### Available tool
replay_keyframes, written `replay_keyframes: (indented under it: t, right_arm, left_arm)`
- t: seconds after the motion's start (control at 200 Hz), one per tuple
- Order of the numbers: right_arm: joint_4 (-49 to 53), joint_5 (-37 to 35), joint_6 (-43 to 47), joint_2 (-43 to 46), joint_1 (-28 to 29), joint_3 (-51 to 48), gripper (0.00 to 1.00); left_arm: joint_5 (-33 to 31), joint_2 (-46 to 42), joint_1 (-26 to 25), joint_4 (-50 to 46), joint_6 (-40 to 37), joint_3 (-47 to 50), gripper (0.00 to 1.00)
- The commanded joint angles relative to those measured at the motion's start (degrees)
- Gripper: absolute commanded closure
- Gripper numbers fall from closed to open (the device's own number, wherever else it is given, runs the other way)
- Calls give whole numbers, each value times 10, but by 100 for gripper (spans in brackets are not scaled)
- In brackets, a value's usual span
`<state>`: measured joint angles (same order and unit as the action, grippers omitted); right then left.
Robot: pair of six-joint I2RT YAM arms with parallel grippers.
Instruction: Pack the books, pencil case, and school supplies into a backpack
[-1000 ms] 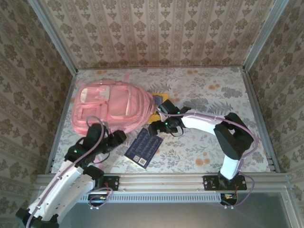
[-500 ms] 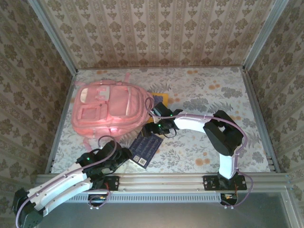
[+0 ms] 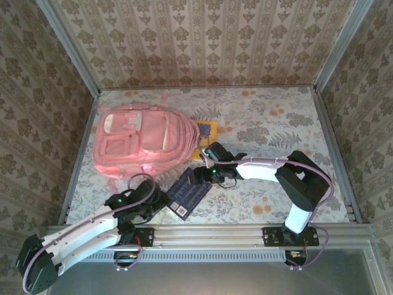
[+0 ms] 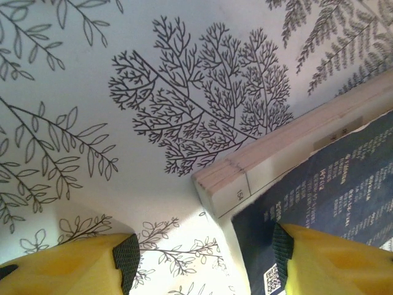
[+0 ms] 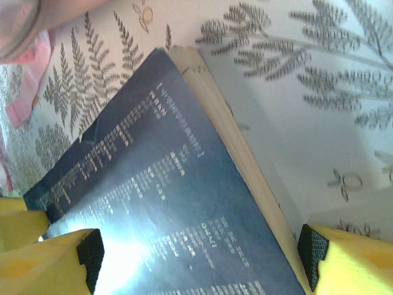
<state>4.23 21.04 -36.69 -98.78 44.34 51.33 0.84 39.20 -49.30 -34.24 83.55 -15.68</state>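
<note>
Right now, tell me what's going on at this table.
Both arms are working on the dark navy book, which lies flat on the table on the near side of the pink backpack. The left gripper straddles the book's near corner and the right gripper is over its far end. Both have their jaws open, so nothing is held. A yellow book lies by the backpack's right side.
</note>
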Motion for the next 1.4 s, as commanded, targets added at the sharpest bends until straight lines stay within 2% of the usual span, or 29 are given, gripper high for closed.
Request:
replay_keyframes:
  t: [0.0, 0.26, 0.37, 0.54, 0.695, 0.805, 1.085, 1.155, 1.21, 1.245, 1.395]
  right_arm:
    - [3, 19, -27, 29, 5, -26, 15]
    - [-21, 29, -58, 67, 12, -68, 15]
    - [-23, 29, -66, 77, 18, -79, 16]
    - [-33, 31, -76, 83, 22, -85, 16]
    - [-56, 41, -92, 73, 30, -89, 17]
    - [-69, 51, -92, 65, 31, -90, 18]
    - [-16, 15, -67, 100, 21, -83, 19]
    - [-9, 9, -68, 106, 13, -88, 19]
    - [-9, 9, -68, 109, 9, -91, 19]
    - [-11, 11, -70, 108, 8, -92, 19]
    - [-26, 15, -77, 96, 8, -92, 19]
  left_arm:
    - [-15, 42, 10, 174, -35, 23, 37]
    - [19, 105, 12, 225, -96, -19, 41]
    - [48, 125, 11, 203, -111, -46, 41]
    - [71, 103, 3, 201, -112, -37, 45]
    - [80, 79, 5, 222, -113, -15, 55]
    - [92, 87, 10, 220, -131, -21, 58]
    - [104, 85, 15, 177, -155, -47, 64]
    - [105, 69, 15, 160, -154, -53, 61]
    - [108, 55, 15, 151, -154, -57, 49]
    - [108, 44, 15, 144, -153, -58, 45]
    - [107, -2, 14, 132, -138, -57, 44]
